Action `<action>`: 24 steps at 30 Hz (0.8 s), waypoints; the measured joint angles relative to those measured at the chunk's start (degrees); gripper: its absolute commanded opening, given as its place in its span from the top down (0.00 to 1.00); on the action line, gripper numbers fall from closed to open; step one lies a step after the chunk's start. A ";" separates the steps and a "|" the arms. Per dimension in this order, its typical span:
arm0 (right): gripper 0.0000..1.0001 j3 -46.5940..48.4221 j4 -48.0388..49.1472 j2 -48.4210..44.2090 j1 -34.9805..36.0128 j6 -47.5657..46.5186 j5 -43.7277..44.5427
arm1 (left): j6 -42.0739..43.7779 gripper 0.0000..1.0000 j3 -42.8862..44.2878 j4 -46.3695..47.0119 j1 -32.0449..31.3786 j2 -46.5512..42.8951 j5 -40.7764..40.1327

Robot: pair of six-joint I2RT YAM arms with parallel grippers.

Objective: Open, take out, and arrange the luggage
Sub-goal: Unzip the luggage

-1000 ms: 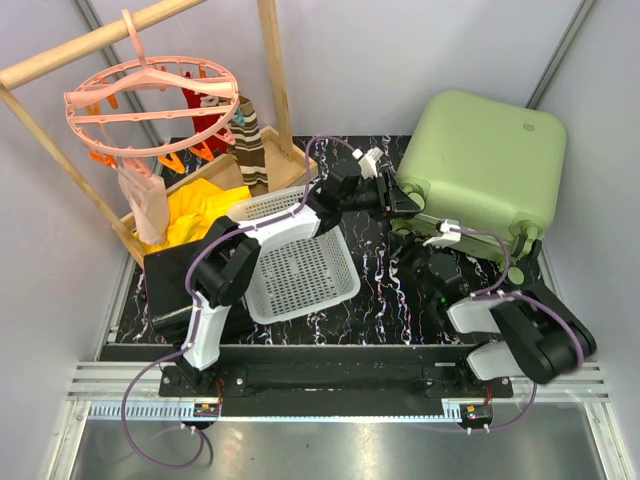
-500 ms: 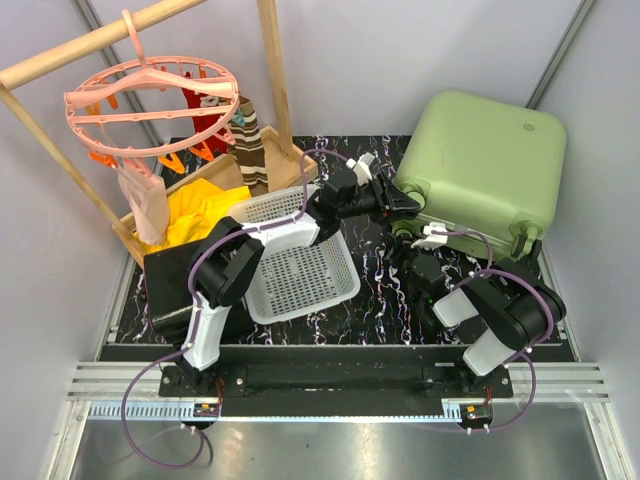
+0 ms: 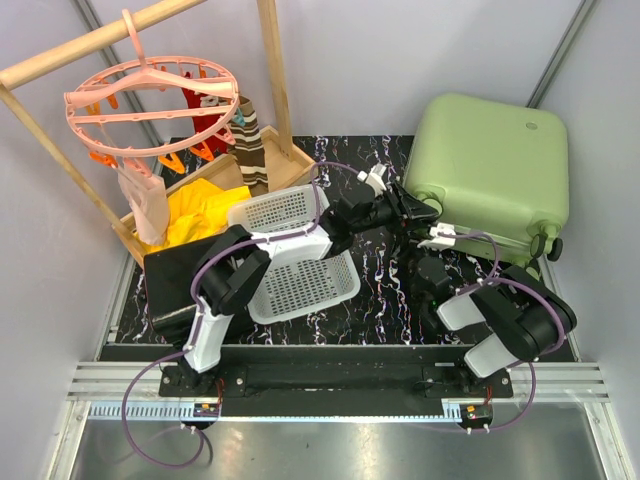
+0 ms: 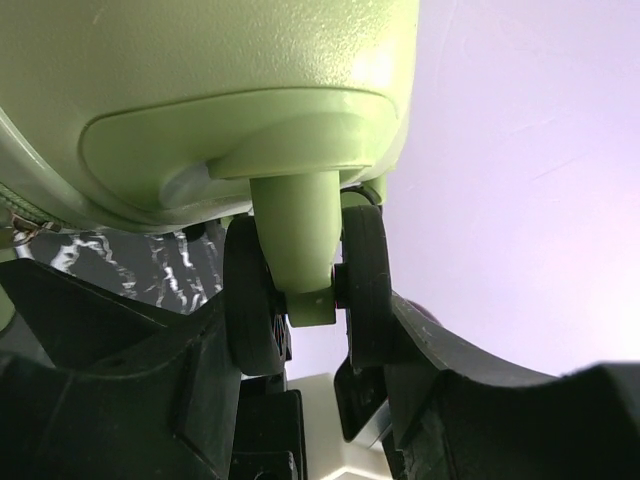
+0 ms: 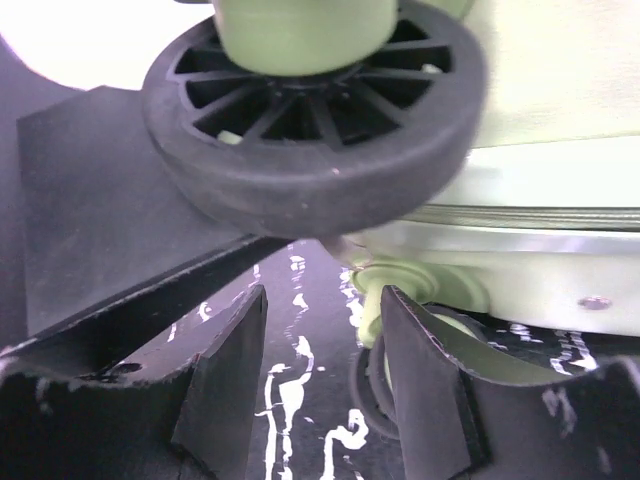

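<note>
Where grey walls (image 3: 400,60) ring the marbled tabletop (image 3: 385,290), left gripper (image 3: 412,208) pinches a wheel (image 4: 250,300) of the luggage (image 3: 495,160) (right gripper (image 5: 322,300) agape); luggage has shifted rightward.

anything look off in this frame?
Yes. The luggage lies shut and skewed at far right, and the left gripper straddles one of its caster wheels, not a zipper or handle. The left arm also lies across the basket.
</note>
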 measured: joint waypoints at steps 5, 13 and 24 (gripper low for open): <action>0.42 -1.27 0.04 -1.92 0.02 -1.29 3.87 | -1.36 1.00 -0.02 0.96 -1.31 0.00 -2.49; 0.43 -1.38 0.09 -1.97 0.04 -1.66 7.43 | -3.26 1.00 -2.73 4.85 -2.32 -0.55 -6.54; 0.94 -0.31 0.39 -1.99 0.04 -1.36 8.72 | -4.48 1.00 -2.78 5.20 -3.34 -0.72 -7.41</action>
